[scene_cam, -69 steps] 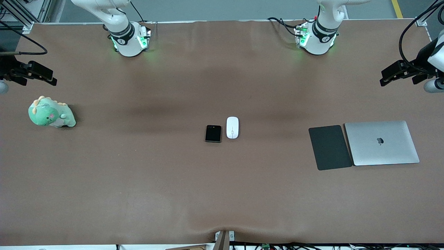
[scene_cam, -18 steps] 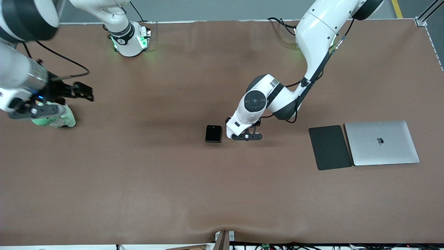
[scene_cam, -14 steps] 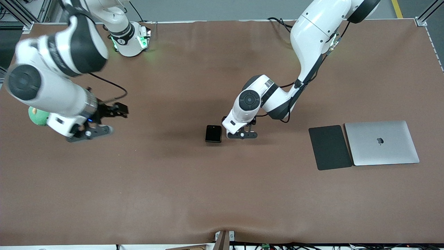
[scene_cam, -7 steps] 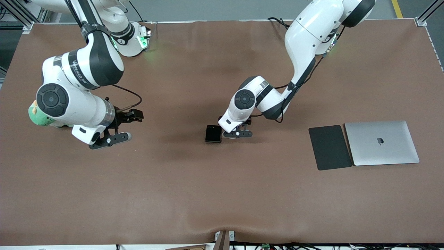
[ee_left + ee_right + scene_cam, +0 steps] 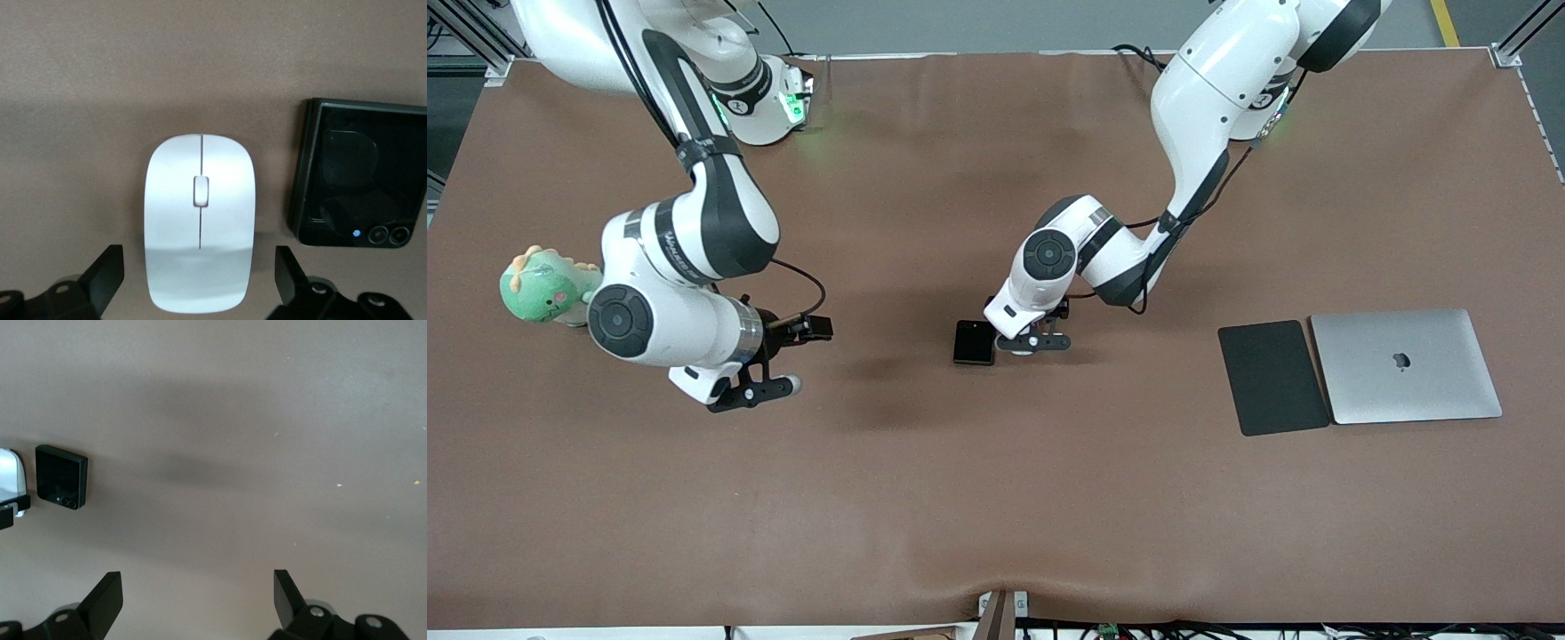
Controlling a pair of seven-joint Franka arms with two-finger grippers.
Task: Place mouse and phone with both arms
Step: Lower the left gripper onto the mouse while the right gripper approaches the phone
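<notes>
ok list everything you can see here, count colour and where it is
mouse: 1, white, mid-table, lying between the left claw's open fingers, beside the phone
phone: 1, black, folded, mid-table, on the mouse's side toward the right arm's end
pad: 1, matte black, toward the left arm's end, beside the laptop
laptop: 1, silver, closed, at the left arm's end
plush dinosaur: 1, green, at the right arm's end
table: 1, brown cover
left claw: 1, black, open, low over the mouse
right claw: 1, black, open, over bare table between the plush dinosaur and the phone
</notes>
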